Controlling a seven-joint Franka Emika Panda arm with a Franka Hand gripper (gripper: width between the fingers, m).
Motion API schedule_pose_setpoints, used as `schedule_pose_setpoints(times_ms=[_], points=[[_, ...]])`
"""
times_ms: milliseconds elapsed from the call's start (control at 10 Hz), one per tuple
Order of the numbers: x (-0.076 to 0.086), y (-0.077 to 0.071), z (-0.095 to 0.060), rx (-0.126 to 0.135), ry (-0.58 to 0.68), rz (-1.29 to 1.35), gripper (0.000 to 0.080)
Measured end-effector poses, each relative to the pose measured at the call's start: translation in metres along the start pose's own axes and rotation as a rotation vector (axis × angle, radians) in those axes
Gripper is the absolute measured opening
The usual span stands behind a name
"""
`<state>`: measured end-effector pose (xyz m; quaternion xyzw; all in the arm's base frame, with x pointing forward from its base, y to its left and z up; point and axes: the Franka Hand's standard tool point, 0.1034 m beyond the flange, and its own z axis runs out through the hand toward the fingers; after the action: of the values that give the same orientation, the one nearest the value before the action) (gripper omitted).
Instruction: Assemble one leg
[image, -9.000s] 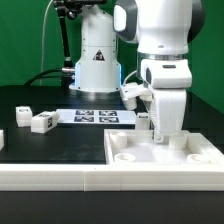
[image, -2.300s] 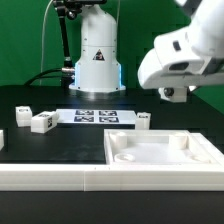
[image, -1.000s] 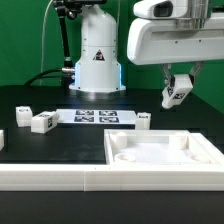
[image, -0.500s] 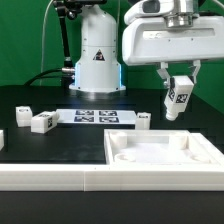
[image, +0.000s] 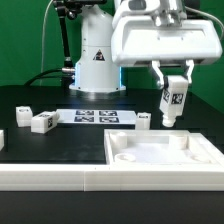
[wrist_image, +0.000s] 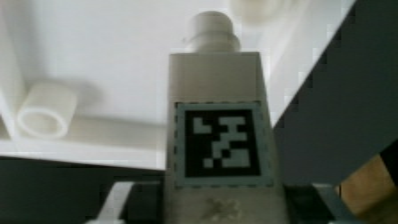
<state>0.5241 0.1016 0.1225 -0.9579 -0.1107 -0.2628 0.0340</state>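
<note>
My gripper (image: 174, 82) is shut on a white leg (image: 173, 103) with a black-and-white marker tag. It holds the leg upright in the air, above the far right part of the large white tabletop piece (image: 165, 158). In the wrist view the leg (wrist_image: 222, 110) fills the middle, tag facing the camera, its round peg pointing at the tabletop piece (wrist_image: 107, 70) and a corner socket (wrist_image: 48, 108). Two more legs (image: 41, 122) (image: 23, 114) lie on the black table at the exterior view's left. Another small leg (image: 143, 120) lies beyond the tabletop piece.
The marker board (image: 92, 116) lies flat on the table in front of the robot base (image: 95, 55). A long white rail (image: 50, 178) runs along the front edge. A white part (image: 1, 140) shows at the exterior view's left edge.
The arm has picked up the leg and turned it more upright, ending higher than before, above the tabletop piece.
</note>
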Motion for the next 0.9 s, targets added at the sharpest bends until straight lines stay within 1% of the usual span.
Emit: schedule_pose_setpoints(times_ms=[100, 200, 400, 500, 600, 700, 900], points=[[0.004, 0.0, -0.001, -0.001, 0.018, -0.001, 0.0291], [-0.001, -0.001, 0.005, 0.002, 0.008, 0.001, 0.0291], [0.024, 0.004, 0.014, 0.001, 0.026, -0.001, 0.0291], [0.033, 0.009, 0.021, -0.001, 0.03, 0.003, 0.0291], [0.05, 0.011, 0.026, 0.002, 0.029, 0.006, 0.0291], [0.065, 0.008, 0.027, 0.007, 0.025, 0.015, 0.0291], [0.065, 0.008, 0.028, 0.006, 0.027, 0.012, 0.0291]])
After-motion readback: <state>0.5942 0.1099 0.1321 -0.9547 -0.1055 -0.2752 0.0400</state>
